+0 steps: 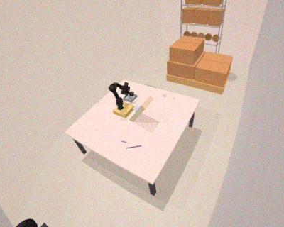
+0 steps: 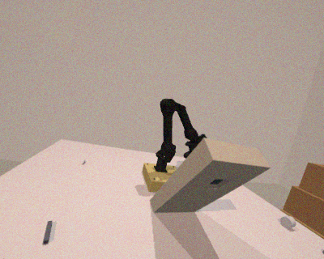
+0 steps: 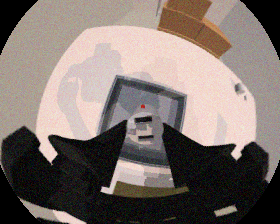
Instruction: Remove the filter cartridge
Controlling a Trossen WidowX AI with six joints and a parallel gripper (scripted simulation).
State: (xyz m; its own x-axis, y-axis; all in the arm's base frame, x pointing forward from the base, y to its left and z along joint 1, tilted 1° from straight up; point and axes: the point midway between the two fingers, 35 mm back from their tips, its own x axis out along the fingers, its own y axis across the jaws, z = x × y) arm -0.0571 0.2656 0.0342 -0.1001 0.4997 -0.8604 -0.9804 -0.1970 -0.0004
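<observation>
The round grey filter cartridge [image 3: 142, 129] is between the fingertips of my gripper [image 3: 144, 124] [image 1: 131, 94], which is shut on it. Its face with the two dark slots shows in the wrist view. The grey square tray [image 3: 152, 87] [image 1: 133, 99] lies on the table beneath; the cartridge appears to be over its inner area, and its exact height above the floor is hard to tell. The service panel [image 1: 141, 109] [image 2: 208, 182] is a tilted beige slab beside the arm's base. Its front face is hidden, and it hides the fingertips in the exterior view.
The arm's yellow base block [image 1: 123, 110] [image 2: 155, 180] stands between the tray and the table's middle. Dark bars [image 1: 133, 146] [image 2: 48, 232] lie well away from the tray. A small grey round part [image 2: 287, 222] [image 3: 240, 89] lies near a table edge. Brown boxes [image 1: 187, 50] stand beyond the table.
</observation>
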